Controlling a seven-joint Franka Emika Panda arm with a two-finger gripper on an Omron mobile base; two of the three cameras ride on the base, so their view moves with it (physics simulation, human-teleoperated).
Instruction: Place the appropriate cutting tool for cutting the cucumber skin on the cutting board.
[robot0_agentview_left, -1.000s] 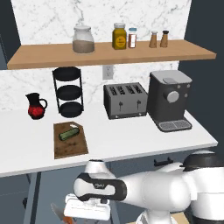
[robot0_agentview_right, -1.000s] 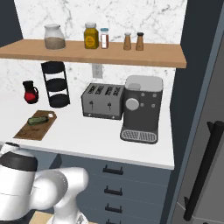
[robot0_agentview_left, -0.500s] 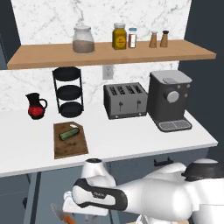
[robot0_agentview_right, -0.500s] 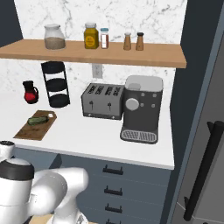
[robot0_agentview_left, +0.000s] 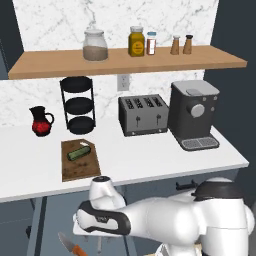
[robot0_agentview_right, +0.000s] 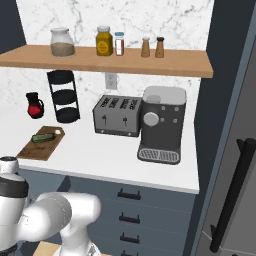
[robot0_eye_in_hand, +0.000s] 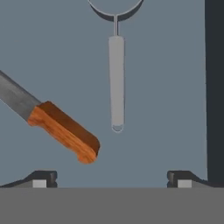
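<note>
In the hand view the cutting tool (robot0_eye_in_hand: 116, 83), a grey metal peeler, lies straight ahead on a flat grey surface, its slim handle pointing at me and its forked head at the top edge. My gripper (robot0_eye_in_hand: 113, 178) hangs open above it, with nothing between the fingertips (robot0_eye_in_hand: 43, 177). The orange-handled knife (robot0_eye_in_hand: 65, 131) lies at an angle to the left of the peeler. On the white counter sits the dark brown cutting board (robot0_agentview_left: 80, 167) (robot0_agentview_right: 42, 145), and the short green cucumber (robot0_agentview_left: 79, 153) (robot0_agentview_right: 42, 136) rests on its far end.
A red jug (robot0_agentview_left: 41, 121), a black three-tier stand (robot0_agentview_left: 77, 105), a toaster (robot0_agentview_left: 144, 115) and a coffee machine (robot0_agentview_left: 194, 115) line the back of the counter. Jars stand on the wooden shelf (robot0_agentview_left: 125, 62). Below the counter edge lies the knife (robot0_agentview_left: 70, 245).
The arm has swung a little higher and to the left below the counter edge. The gripper has stayed open, and the things on the counter have not moved.
</note>
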